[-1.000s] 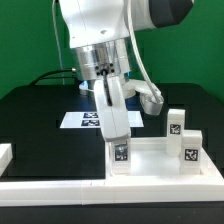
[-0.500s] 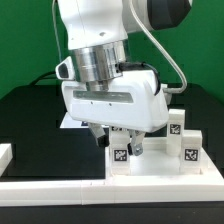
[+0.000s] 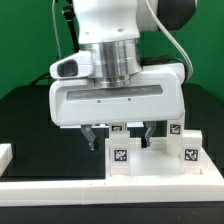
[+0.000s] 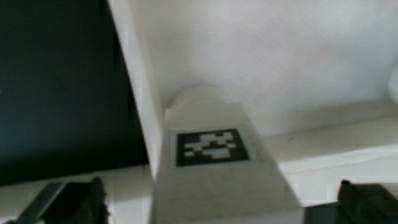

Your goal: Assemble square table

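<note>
The white square tabletop lies at the front on the exterior view's right, its pale surface filling much of the wrist view. A white leg with a black-white tag stands upright at its near left corner, seen from above as the tagged leg in the wrist view. My gripper hangs open just over that leg, fingers either side and apart from it. In the wrist view the gripper straddles it with gaps on both sides. Two more tagged legs stand on the right.
A white border rail runs along the front and a short white piece sits at the exterior view's left. The black table stretches left of the tabletop. My wide hand hides what lies behind it.
My gripper has opened wide. The hand has turned from edge-on to broadside. The leg stays standing where it was.
</note>
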Robot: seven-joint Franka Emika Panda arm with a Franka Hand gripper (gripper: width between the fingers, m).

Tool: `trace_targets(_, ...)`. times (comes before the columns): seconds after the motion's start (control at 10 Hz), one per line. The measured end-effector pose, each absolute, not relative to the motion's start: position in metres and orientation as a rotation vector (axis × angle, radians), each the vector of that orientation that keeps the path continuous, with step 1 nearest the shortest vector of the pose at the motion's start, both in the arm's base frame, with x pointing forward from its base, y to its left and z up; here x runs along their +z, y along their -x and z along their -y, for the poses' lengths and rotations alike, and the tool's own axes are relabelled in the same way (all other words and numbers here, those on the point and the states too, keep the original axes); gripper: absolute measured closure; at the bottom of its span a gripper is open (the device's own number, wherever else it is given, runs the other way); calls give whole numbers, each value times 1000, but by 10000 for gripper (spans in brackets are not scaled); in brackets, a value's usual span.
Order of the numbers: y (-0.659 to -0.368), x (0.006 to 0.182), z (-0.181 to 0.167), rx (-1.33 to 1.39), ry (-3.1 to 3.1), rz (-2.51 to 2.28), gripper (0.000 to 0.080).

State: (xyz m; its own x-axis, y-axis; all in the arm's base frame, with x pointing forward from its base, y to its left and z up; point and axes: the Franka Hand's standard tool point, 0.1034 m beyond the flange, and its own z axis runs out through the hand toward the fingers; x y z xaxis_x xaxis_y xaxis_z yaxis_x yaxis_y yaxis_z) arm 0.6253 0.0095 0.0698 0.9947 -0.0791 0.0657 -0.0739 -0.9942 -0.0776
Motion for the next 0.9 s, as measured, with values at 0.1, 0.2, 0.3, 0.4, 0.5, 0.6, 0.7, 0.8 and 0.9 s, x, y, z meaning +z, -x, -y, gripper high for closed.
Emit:
trace_targets(0.1, -625, 69, -8, -104, 3062, -122, 150)
trace_targets(0.2, -625, 69, -8, -103, 3062, -125, 150)
trace_targets(0.3, -625, 68, -8, -102, 3062, -129, 297)
trace_targets(0.4, -625, 68, -8, -97, 3047, -266, 297)
trace_targets(0.5, -625, 68, -9, -93, 3036, -352, 467)
trace_targets(0.6, -625, 68, -8, -87, 3018, -471, 508)
trace_targets(0.7, -624, 68, -8, -82, 2993, -594, 508)
trace_targets(0.8, -625, 68, -8, -76, 2960, -729, 508)
trace_targets(0.9, -625, 69, -8, -66, 2876, -1014, 508)
